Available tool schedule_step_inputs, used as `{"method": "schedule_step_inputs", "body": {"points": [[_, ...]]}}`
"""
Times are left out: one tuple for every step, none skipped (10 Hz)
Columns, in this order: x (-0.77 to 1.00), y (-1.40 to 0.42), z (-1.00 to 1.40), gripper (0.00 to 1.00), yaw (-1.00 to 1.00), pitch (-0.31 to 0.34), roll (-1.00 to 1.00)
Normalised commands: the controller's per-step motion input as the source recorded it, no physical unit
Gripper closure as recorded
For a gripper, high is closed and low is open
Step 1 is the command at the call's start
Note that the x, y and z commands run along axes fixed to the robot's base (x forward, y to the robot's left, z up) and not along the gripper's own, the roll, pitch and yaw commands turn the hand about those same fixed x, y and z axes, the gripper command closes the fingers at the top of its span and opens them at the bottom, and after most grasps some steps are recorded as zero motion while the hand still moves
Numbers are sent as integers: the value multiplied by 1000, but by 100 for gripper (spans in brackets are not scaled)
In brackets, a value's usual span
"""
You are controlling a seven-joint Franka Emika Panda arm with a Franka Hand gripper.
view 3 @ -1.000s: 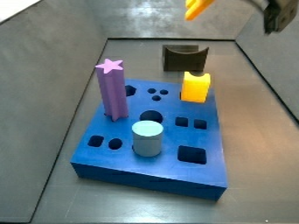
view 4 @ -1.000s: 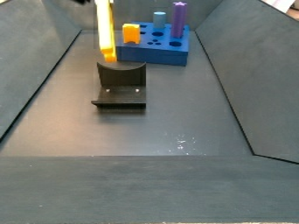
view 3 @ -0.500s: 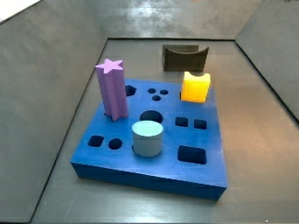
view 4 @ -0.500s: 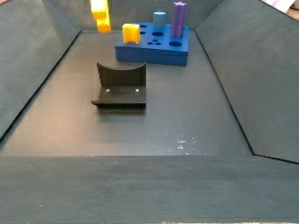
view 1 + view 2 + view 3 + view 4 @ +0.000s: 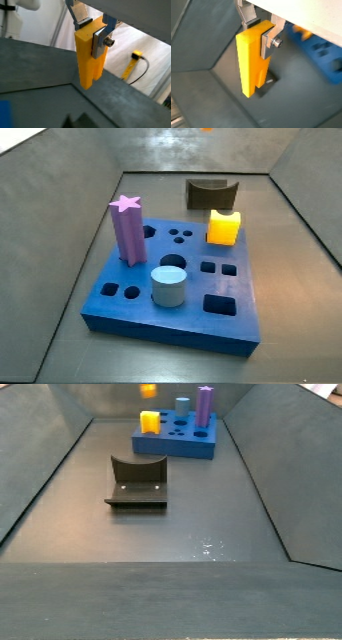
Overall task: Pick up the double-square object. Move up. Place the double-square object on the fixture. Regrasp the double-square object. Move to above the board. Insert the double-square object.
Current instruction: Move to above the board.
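The blue board (image 5: pixel 174 278) lies on the dark floor of the grey-walled bin, and it carries three pieces standing in its holes: the purple star-topped post (image 5: pixel 128 230) at one side, a pale grey-blue cylinder (image 5: pixel 168 287) near the front edge, and the stubby yellow block (image 5: pixel 225 226) toward the back corner — the other round and square holes are open. In a side view the same board (image 5: pixel 177 446) sits far back with the post (image 5: pixel 205 406) and the block (image 5: pixel 150 423) upright on it. The fixture (image 5: pixel 138 482) stands on the floor apart from the board, its notched upright showing in both side views (image 5: pixel 210 194), with nothing resting on it. The double-square object (image 5: pixel 89 54) is up in the air, well above the floor, hanging lengthwise downward; in both wrist views (image 5: pixel 252 60) its upper end sits between the silver fingers (image 5: pixel 101 39). The gripper (image 5: pixel 92 27) is pinching that top end, one plate on each side. In a side view only a small orange tip (image 5: pixel 148 391) shows at the upper edge, over the far end of the bin.
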Motion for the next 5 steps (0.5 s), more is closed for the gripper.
{"method": "schedule_step_inputs", "body": {"points": [[-1000, -944, 293, 100, -79, -166, -1000], [-1000, -913, 284, 100, -80, -171, -1000], [-1000, -831, 265, 100, -86, -182, -1000], [-826, -619, 213, 100, -95, -191, -1000], [-551, -329, 126, 100, -102, -201, -1000]]}}
